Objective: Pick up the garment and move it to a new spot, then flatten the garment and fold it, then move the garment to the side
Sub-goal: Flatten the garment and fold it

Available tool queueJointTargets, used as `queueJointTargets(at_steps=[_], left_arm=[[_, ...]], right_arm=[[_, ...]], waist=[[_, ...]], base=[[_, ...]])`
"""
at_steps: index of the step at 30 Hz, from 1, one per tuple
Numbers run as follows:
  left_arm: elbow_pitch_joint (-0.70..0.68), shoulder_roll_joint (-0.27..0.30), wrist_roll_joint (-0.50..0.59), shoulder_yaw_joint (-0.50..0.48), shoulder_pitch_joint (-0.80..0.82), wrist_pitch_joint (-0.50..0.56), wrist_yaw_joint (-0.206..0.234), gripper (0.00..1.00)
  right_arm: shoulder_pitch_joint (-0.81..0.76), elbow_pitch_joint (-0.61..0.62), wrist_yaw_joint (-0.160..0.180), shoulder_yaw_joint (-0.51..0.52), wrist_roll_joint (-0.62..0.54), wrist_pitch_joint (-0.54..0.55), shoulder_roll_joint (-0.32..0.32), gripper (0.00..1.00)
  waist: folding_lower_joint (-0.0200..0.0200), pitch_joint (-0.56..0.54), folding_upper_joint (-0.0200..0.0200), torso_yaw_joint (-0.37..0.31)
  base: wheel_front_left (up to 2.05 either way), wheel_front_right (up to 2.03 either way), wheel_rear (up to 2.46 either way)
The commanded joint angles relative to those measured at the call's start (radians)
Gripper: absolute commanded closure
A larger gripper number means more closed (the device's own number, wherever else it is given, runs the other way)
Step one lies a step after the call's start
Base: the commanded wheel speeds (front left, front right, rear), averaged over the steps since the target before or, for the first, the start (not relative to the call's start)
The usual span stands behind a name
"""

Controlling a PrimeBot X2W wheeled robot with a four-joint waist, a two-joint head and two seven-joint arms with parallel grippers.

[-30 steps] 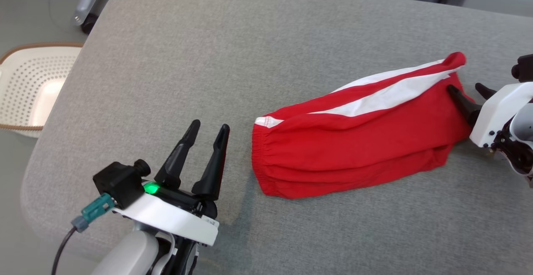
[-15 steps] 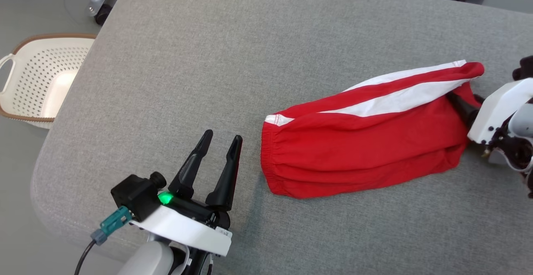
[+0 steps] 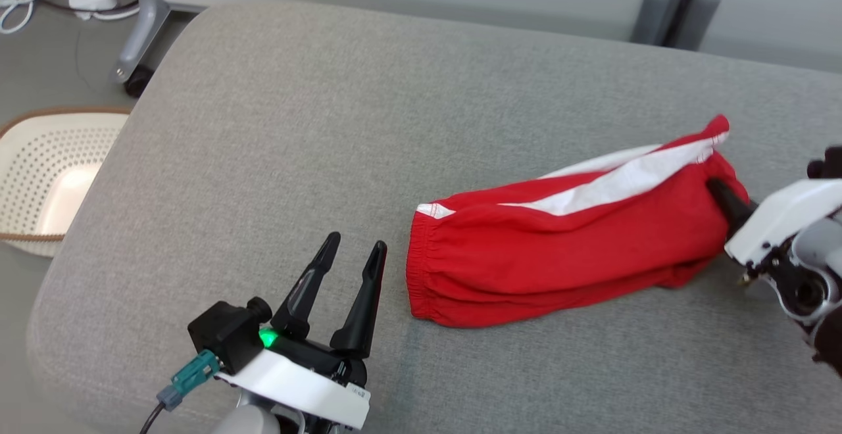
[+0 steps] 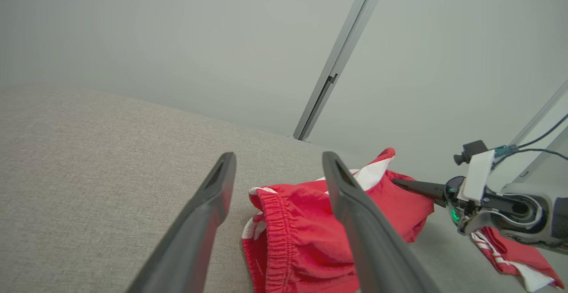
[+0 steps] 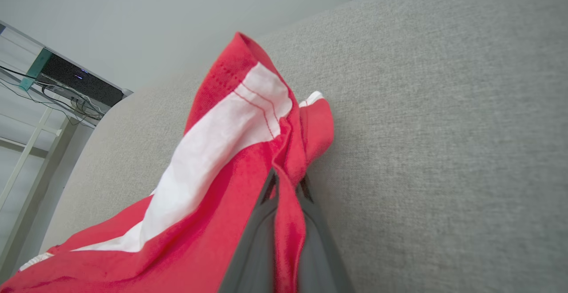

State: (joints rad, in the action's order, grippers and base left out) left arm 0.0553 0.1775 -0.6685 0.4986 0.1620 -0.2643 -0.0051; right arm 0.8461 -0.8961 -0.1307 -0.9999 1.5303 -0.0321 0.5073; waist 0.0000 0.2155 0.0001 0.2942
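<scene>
One red garment with a white side stripe lies on the grey cushion, right of the middle in the head view. Its long axis runs from the gathered waistband at its 8 o'clock end to the hem at its 2 o'clock end. Most of the cloth rests on the cushion, while the hem end stands up in a peak.

At that end, on the garment's 3 o'clock side, the right gripper is clenched on a fold of the red cloth. The right wrist view shows the fold pinched between its two fingers, which point toward 10 o'clock along the garment. The left gripper sits at 9 o'clock from the waistband, near it but not touching. Its jaws are spread and empty, and its fingers point to about 1 o'clock.

So the garment lies between the two arms, the right one holding one end and the left one nearer to the other. I judge that lifting by the hem alone would let the waistband trail along the cushion. A short reach toward 3 o'clock would put the left jaws over the elastic edge.

A white perforated basket stands off the cushion's 9 o'clock edge, well apart.
</scene>
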Motion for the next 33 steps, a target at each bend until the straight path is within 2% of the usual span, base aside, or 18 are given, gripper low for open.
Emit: queueJointTargets(at_steps=[1, 7, 15, 24, 33], left_arm=[[0.003, 0.003, 0.008, -0.007, -0.018, 0.001, -0.001, 0.00], [-0.002, 0.021, 0.048, 0.000, -0.040, 0.001, 0.011, 0.00], [0.002, 0.038, 0.167, -0.057, -0.092, 0.001, 0.073, 0.00], [0.021, -0.007, 0.209, -0.105, -0.133, 0.001, 0.041, 0.00], [0.047, -0.040, 0.225, -0.127, -0.140, 0.001, 0.007, 0.00]], right_arm=[[-0.054, 0.024, 0.000, 0.014, 0.022, -0.028, 0.018, 1.00], [-0.153, 0.078, 0.000, 0.047, 0.059, -0.104, 0.039, 1.00], [-0.274, 0.165, 0.000, 0.083, 0.075, -0.191, 0.076, 1.00], [-0.291, 0.203, 0.000, 0.092, -0.015, -0.228, 0.110, 1.00], [-0.219, 0.254, 0.000, 0.039, -0.114, -0.205, 0.034, 1.00]], waist=[[0.0000, -0.035, -0.0001, -0.027], [0.0000, -0.075, -0.0001, -0.065], [0.0000, -0.117, -0.0001, -0.122], [0.0000, -0.149, -0.0001, -0.132], [0.0000, -0.169, -0.0001, -0.087]], base=[[0.00, 0.00, 0.00], [0.00, 0.00, 0.00], [0.00, 0.00, 0.00], [0.00, 0.00, 0.00], [0.00, 0.00, 0.00]])
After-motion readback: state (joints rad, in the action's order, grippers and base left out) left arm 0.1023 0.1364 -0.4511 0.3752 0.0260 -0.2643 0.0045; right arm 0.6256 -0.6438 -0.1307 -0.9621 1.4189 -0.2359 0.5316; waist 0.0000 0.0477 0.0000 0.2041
